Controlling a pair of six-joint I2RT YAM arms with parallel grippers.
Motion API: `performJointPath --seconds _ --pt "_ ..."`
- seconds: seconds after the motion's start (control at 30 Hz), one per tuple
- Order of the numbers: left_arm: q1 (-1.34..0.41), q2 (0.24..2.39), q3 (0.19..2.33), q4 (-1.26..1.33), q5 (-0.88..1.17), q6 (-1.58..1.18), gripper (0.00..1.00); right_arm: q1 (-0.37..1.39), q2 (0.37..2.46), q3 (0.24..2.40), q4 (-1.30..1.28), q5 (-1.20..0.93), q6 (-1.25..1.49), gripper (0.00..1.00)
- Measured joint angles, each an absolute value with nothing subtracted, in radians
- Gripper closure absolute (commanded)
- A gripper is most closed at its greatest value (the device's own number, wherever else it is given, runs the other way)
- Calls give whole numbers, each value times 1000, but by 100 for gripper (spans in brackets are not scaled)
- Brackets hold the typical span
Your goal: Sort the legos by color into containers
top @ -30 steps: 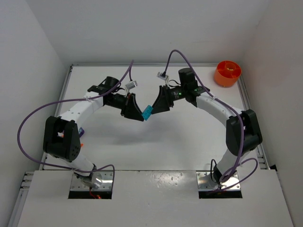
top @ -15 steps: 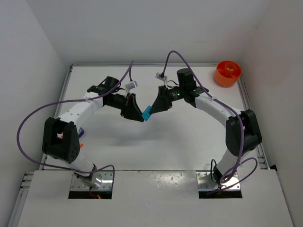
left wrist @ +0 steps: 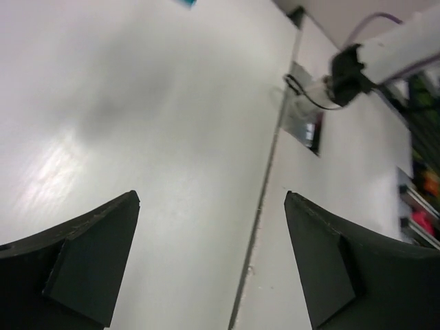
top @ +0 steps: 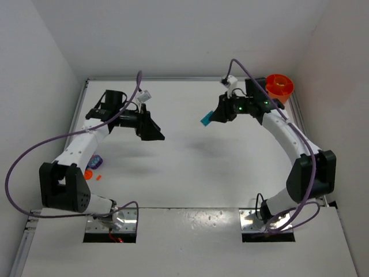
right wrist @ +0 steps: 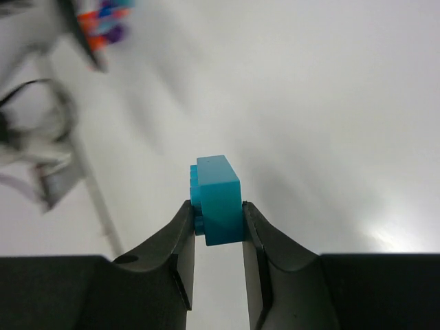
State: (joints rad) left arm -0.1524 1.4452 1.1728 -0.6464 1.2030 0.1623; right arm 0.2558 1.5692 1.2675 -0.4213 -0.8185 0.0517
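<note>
Right gripper (right wrist: pixel 216 220) pinches cyan brick (right wrist: pixel 218 196) by its end, tub (top: pixel 277 89) well apart: brick may slip in transit. Left gripper (left wrist: pixel 210 199) wide, empty.

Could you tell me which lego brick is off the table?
The cyan brick, clamped in the jaws of the right gripper; the purple brick and orange brick lie on the table.

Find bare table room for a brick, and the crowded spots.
Bare: the middle of the table, between left pincer and right pincer. Crowded: loose bricks by the left edge; orange tub in the far right corner.
</note>
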Motion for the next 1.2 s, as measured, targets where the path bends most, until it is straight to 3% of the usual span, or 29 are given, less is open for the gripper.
performJointPath --seconds 0.27,0.43,0.73,1.2 --pt "-130 1239 1102 -478 826 6 0 1 1529 1272 -381 -284 -7 100" --pt "-131 1215 1102 -438 653 -28 0 -103 1605 1290 -291 -91 -4 100" --pt "-131 1217 1088 -423 534 -46 0 -136 1861 1522 -194 86 55 100" --pt "-131 1269 1088 -402 496 -78 0 -216 2015 1676 -135 184 155 100"
